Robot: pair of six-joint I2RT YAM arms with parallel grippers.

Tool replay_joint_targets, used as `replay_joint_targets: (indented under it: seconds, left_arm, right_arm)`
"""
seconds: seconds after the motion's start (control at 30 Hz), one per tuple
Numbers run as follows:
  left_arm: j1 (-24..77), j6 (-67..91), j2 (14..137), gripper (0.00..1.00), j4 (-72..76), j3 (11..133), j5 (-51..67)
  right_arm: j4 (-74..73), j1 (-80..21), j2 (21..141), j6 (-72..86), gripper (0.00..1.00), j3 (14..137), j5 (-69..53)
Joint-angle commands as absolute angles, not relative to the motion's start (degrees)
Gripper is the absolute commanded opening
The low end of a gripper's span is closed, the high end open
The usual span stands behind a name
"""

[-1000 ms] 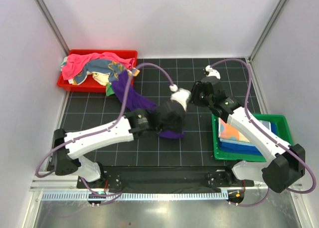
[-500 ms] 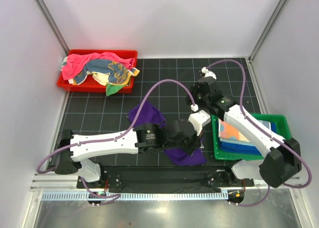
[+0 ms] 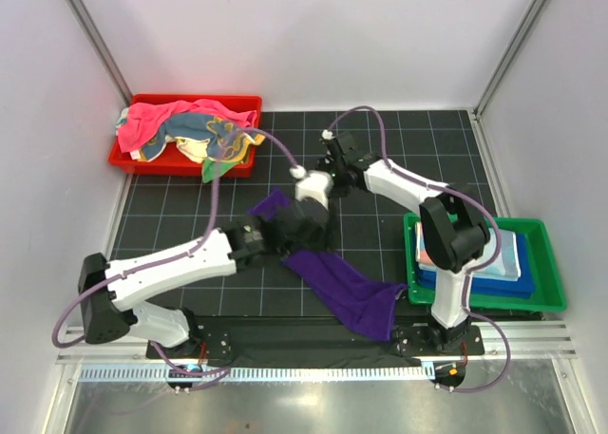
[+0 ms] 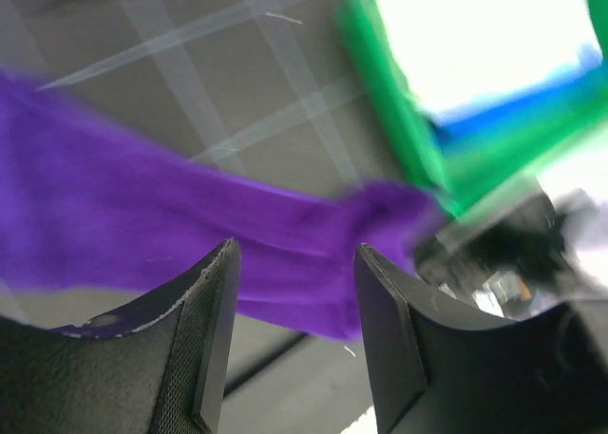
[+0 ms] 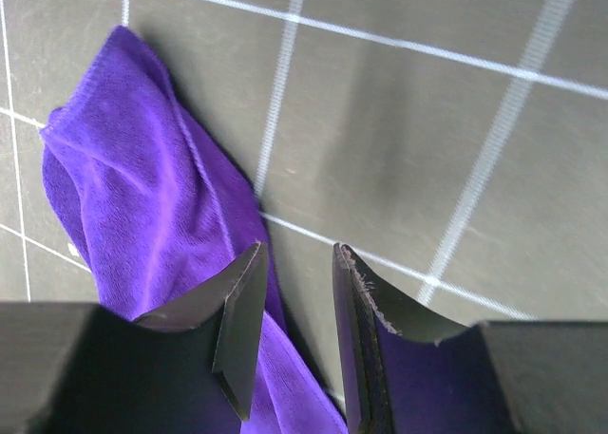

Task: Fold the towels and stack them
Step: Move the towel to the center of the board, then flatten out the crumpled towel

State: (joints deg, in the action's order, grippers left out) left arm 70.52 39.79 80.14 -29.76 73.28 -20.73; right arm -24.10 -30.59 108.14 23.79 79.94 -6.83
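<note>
A purple towel (image 3: 347,287) lies stretched slantwise on the black mat, from mid-table toward the near edge by the green tray. My left gripper (image 4: 294,254) hovers open over its far part, with nothing between the fingers. My right gripper (image 5: 296,254) is open with a narrow gap just above the mat, beside the towel's far end (image 5: 133,187), and its left finger overlaps the cloth. In the top view both grippers meet near the towel's far end, the left gripper (image 3: 306,233) below the right gripper (image 3: 330,168). Folded towels (image 3: 480,263) sit stacked in the green tray.
A red tray (image 3: 128,160) at the far left holds a heap of pink and teal-and-yellow towels (image 3: 190,130). The green tray (image 3: 543,236) stands at the near right, and its corner (image 4: 399,121) is blurred in the left wrist view. White walls enclose the mat.
My left gripper opened, let go of the purple towel and drew back toward the far left. The towel now lies spread out slantwise. My right arm swung left to the towel's far end.
</note>
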Motion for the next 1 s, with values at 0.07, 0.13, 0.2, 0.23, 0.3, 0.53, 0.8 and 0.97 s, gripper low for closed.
replay_joint_targets:
  seconds: [0.07,0.13,0.2,0.23,0.3,0.53,0.8,0.97]
  left_arm:
    - [56.5,54.2,69.8,0.54,-36.6,66.5,-28.6]
    - [53.9,56.3,67.7,0.54,-36.7,63.4,-29.7]
    - [50.6,56.9,65.0,0.54,-36.7,61.7,-29.9]
    - [49.6,57.0,64.3,0.55,-36.7,61.0,-29.8]
    - [45.8,56.9,62.5,0.55,-36.8,58.7,-28.5]
    - [37.7,56.3,60.7,0.54,-33.9,52.8,-19.9]
    - [36.8,57.6,64.9,0.54,-30.1,51.2,-17.8]
    - [36.4,59.1,70.7,0.55,-27.2,52.5,-17.6]
  right_arm:
    - [-25.6,-34.9,114.6,20.6,0.40,89.5,-8.3]
    - [-26.4,-35.7,117.6,20.4,0.40,91.2,-7.7]
    - [-27.2,-36.6,120.2,20.3,0.39,93.6,-7.1]
    - [-27.8,-37.0,121.0,20.1,0.39,94.5,-6.8]
    - [-27.6,-38.0,121.9,20.0,0.39,95.7,-6.1]
    - [-31.1,-39.0,125.6,20.4,0.32,98.9,-0.4]
    - [-29.0,-37.0,116.6,25.1,0.02,92.6,12.6]
    - [-29.6,-30.3,110.4,28.0,0.01,84.8,15.5]
